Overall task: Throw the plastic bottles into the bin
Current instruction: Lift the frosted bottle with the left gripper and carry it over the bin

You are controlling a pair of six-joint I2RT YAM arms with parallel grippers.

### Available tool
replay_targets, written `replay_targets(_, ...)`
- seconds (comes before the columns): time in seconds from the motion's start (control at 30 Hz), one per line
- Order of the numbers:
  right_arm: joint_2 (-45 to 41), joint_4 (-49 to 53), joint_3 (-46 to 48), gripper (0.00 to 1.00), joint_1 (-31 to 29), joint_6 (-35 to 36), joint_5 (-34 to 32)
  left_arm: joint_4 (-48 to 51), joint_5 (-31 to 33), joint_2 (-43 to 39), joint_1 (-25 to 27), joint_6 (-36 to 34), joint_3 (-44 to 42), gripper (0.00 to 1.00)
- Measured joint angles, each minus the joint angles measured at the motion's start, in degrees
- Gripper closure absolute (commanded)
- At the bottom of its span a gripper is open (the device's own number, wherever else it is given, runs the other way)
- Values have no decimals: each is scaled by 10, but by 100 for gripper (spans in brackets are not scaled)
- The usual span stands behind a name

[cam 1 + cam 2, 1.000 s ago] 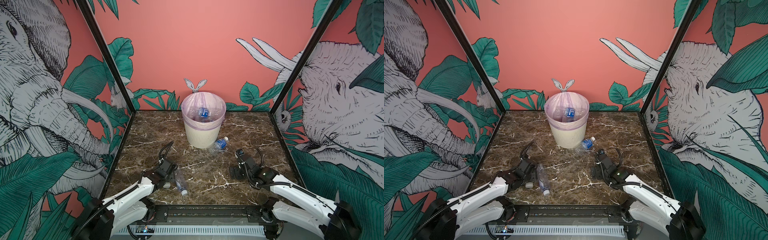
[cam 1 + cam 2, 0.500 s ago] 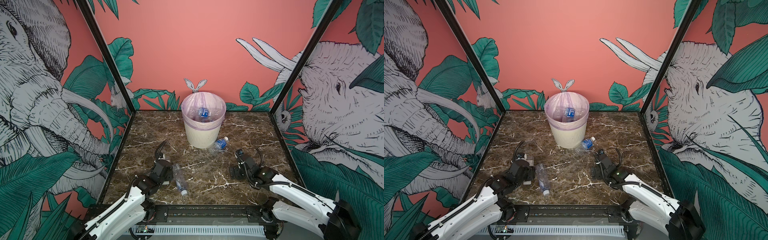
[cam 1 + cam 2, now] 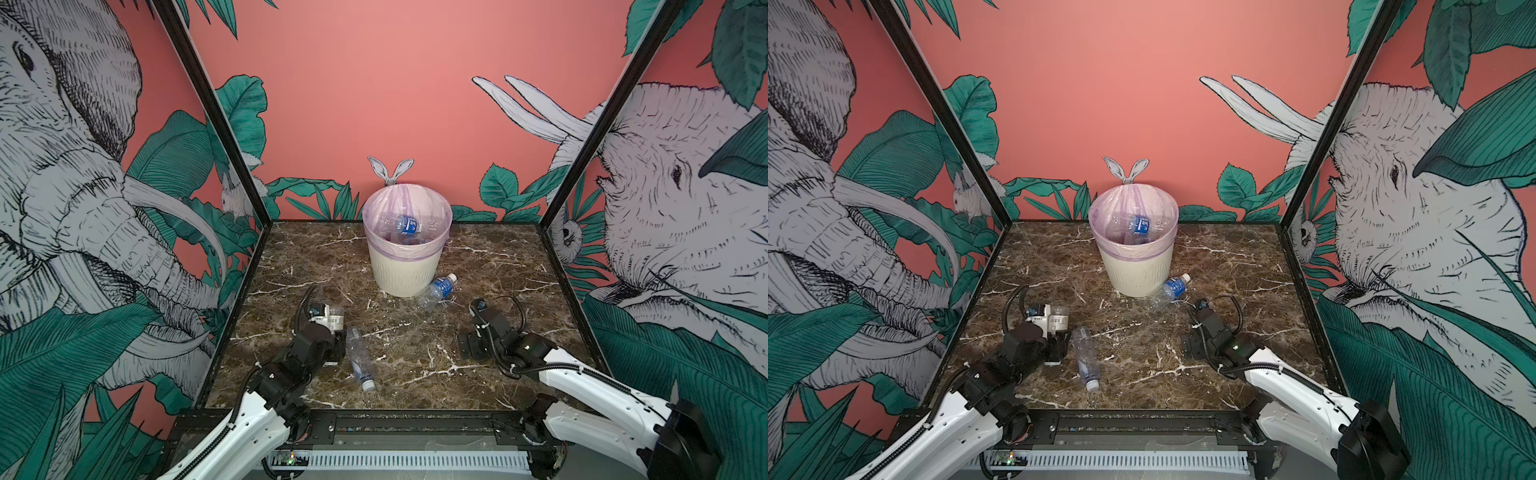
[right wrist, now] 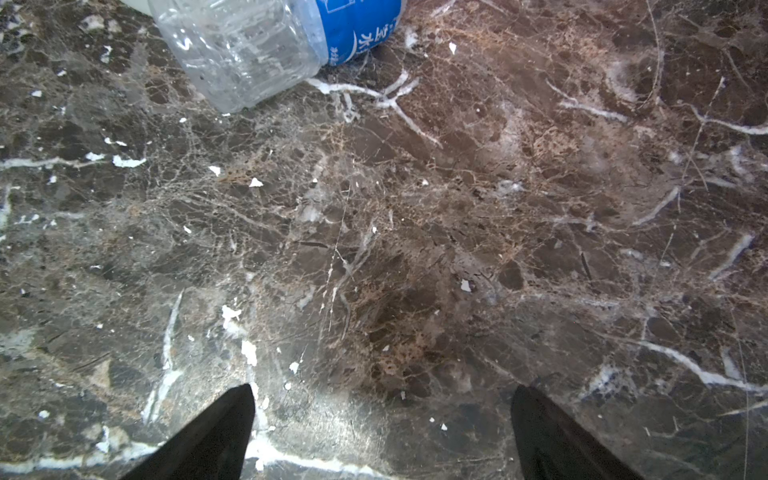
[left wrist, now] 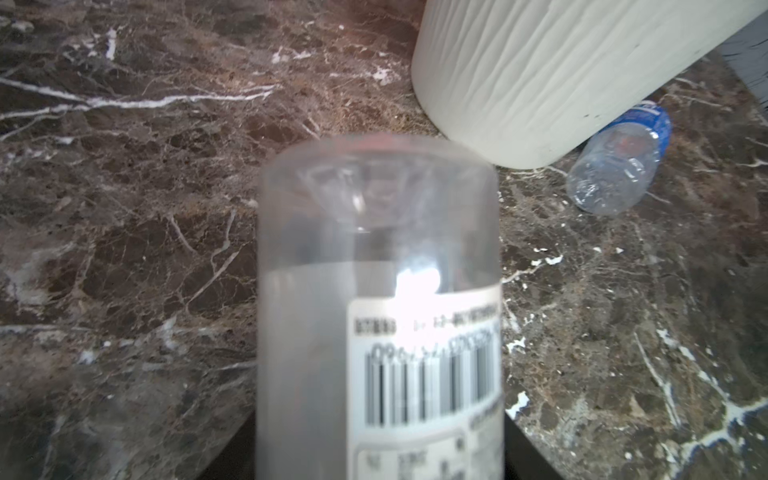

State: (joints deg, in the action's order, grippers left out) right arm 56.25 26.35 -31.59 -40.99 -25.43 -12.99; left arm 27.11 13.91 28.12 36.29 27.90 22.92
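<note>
Plastic bottles (image 3: 405, 227) already lay in the bin (image 3: 405, 270); the white-labelled one (image 5: 378, 291) had just come up off the tabletop (image 3: 415, 353), clamped in my left tool (image 3: 328, 334) and, as far as the blurred wrist view showed, facing the bin. My right tool (image 4: 382, 428) stayed spread and empty, leaving a clear bottle (image 3: 360, 359) and a blue-labelled bottle (image 3: 437, 289) to fetch.

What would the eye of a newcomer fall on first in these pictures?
The cream bin with its lilac bag stands at the back middle of the marble table, bottles already inside. A blue-labelled bottle lies by its foot, and nearer the front the left tool grips a white-labelled bottle beside a clear bottle lying flat.
</note>
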Motion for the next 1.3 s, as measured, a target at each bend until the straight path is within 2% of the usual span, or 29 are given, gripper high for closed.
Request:
replay_targets(0.1, 0, 0, 0, 1, 0, 1, 0, 0, -2, -13, 5, -25, 27, 46)
replay_targets(0.23, 3, 0, 0, 1, -2, 1, 1, -2, -6, -1, 12, -70, 106, 46)
replay_targets(0.43, 6, 0, 0, 2, -3, 1, 2, -32, -21, 104, 15, -147, 276, 45)
replay_targets(0.53, 6, 0, 0, 1, -3, 1, 2, -51, -38, 209, 16, -188, 410, 45)
replay_targets(0.67, 5, 0, 0, 1, -3, 2, 3, -84, -76, 396, 16, -239, 652, 45)
replay_targets(0.7, 5, 0, 0, 1, -3, 2, 3, -87, -85, 440, 15, -248, 708, 41)
replay_targets(0.73, 3, 0, 0, 1, -3, 2, 2, -87, -101, 498, 10, -256, 780, 31)
replay_targets(0.77, -1, 0, 0, 2, -3, 1, 2, -80, -115, 553, 5, -259, 852, 14)
replay_targets(0.8, -5, 0, 0, 2, -3, 1, 2, -71, -127, 610, -1, -260, 925, 1)
replay_targets(0.87, -17, 1, 0, 1, -3, 1, 2, -45, -140, 721, -16, -256, 1067, 0)
replay_targets(0.93, -34, 1, 2, 1, -3, 1, 1, -14, -141, 800, -35, -249, 1154, 0)
replay_targets(1.0, -51, 1, 5, 1, -3, 1, 0, 10, -141, 833, -50, -240, 1165, 0)
replay_targets(1.1, -70, 1, 13, 1, -3, 0, -1, 22, -139, 830, -66, -229, 1113, 0)
replay_targets(1.3, -71, 5, 16, 1, -3, 0, 0, 8, -138, 726, -64, -215, 976, 0)
